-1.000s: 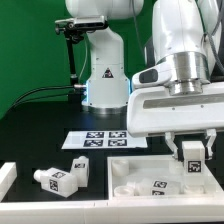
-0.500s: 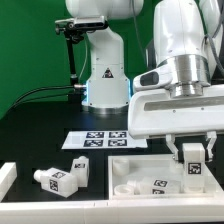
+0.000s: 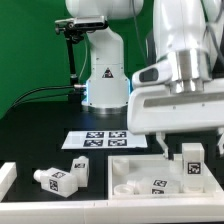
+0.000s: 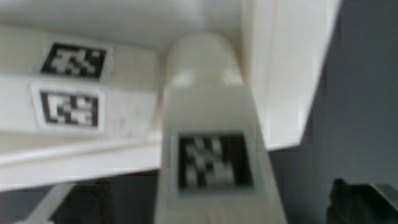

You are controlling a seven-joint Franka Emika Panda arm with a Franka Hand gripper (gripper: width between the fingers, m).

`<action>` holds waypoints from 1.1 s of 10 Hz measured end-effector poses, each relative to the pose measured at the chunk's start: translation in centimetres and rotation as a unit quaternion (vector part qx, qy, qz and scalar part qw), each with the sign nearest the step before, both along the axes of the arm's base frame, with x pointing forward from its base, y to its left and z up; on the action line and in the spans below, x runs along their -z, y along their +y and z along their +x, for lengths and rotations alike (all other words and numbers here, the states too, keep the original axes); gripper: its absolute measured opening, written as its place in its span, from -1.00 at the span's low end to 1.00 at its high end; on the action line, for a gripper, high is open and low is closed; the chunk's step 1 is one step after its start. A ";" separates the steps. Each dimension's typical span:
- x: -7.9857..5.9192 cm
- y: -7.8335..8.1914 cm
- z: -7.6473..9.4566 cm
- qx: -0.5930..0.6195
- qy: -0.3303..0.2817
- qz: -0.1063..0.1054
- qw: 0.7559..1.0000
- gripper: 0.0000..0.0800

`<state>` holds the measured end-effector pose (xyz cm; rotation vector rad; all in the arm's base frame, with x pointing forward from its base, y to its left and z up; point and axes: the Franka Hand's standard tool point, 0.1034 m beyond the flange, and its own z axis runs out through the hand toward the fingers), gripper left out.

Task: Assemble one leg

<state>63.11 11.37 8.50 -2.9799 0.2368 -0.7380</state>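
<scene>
A white leg (image 3: pixel 192 165) with a black-and-white tag stands upright on the large white tray-like piece (image 3: pixel 135 168) at the exterior view's right. My gripper (image 3: pixel 189 148) hangs just above and around its top, jaws spread wide. In the wrist view the leg (image 4: pixel 214 130) runs down the middle. My dark fingertips (image 4: pixel 365 200) stand well off to either side of it and do not touch it. My gripper (image 4: pixel 222 205) is open. Two more legs (image 3: pixel 55 180) (image 3: pixel 81 168) lie on the black table at the exterior view's left.
The marker board (image 3: pixel 100 140) lies behind the tray-like piece. The arm's white base (image 3: pixel 103 75) stands at the back, with a stand and cables beside it. Another white part (image 3: pixel 7 178) shows at the exterior view's left edge.
My jaws have spread apart from the leg and the hand has stayed at the same height. The leg stays upright on the tray-like piece.
</scene>
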 end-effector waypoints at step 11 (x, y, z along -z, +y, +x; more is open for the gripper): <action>0.5 -1.1 0.6 0.083 0.209 0.064 0.972 -0.29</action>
